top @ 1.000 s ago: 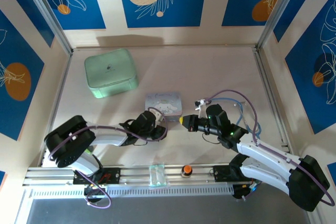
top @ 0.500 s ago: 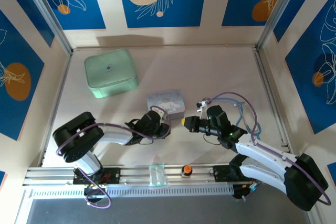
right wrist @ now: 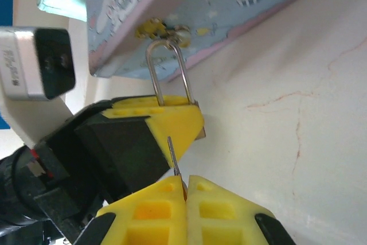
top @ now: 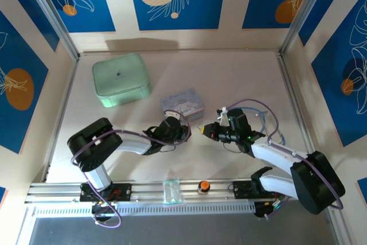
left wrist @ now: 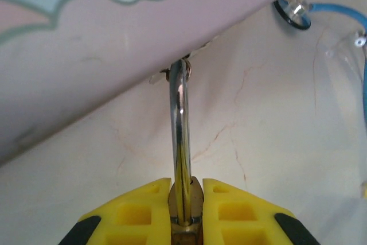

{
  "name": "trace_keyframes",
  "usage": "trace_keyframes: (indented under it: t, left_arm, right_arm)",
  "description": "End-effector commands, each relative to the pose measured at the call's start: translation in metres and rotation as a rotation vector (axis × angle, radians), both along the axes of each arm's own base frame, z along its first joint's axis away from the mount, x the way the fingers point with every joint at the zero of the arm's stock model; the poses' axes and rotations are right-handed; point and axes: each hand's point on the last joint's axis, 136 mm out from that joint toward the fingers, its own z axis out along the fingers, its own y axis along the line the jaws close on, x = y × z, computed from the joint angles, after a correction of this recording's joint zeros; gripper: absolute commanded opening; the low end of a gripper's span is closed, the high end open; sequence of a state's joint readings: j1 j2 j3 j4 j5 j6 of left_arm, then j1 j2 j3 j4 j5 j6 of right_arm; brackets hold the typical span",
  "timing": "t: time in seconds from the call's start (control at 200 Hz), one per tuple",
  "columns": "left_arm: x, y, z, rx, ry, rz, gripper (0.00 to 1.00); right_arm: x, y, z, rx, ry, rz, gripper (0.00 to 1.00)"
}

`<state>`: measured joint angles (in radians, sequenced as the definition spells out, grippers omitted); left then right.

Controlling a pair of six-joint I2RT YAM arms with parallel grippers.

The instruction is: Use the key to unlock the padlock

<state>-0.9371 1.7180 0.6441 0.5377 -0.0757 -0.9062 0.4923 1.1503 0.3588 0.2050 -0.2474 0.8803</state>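
Nearest, on the ribbed aluminium rail (top: 143,205) behind both sets of fingers, sat a small round orange-and-black knob (top: 203,186) and a clear, squarish plastic piece (top: 171,191). Ahead of them, the left gripper (left wrist: 186,192) had its blocky yellow plastic fingers (left wrist: 135,213), moulded with square recesses, pressed tight on the tiny brass-coloured padlock (left wrist: 194,202). The lock body was pinched between the pads, and its thin, polished silver U-shaped shackle (left wrist: 180,119) rose straight out past the fingertips. The right gripper (right wrist: 184,186) had the same yellow waffled fingers (right wrist: 226,213), closed on the slim silvery metal key (right wrist: 174,159). Its narrow blade stuck out beyond the tips towards the underside of the left fingers and the lock body; whether it touched the lock could not be told. Seen from above, the two grippers met nearly tip to tip. Just beyond the left fingertips, the shackle's loop passed through a small metal hasp (right wrist: 163,30) on the pink-trimmed edge of the pale blue cartoon-printed box (top: 182,102). The cream table (left wrist: 275,113) beneath the fingers showed fine brownish veins, like cracked marble. Well beyond the left fingers lay a smooth mint-green case (top: 120,78) with rounded corners.
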Motion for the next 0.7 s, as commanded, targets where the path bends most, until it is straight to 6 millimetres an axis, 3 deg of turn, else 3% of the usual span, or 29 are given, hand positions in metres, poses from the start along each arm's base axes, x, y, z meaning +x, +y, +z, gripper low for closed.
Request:
trace_keyframes:
  t: [0.0,0.27,0.695]
  left_arm:
    - [0.023,-0.011,0.028,-0.139,-0.039,0.104,0.0]
    - [0.028,-0.007,0.032,-0.244,0.002,0.205,0.0]
    - [0.03,-0.005,0.038,-0.348,0.032,0.27,0.0]
  right_arm:
    - [-0.012,0.01,0.0,0.067,0.084,0.025,0.0]
    - [-0.025,0.02,-0.009,0.104,0.157,0.025,0.0]
    - [-0.014,0.024,-0.004,0.243,0.222,0.013,0.0]
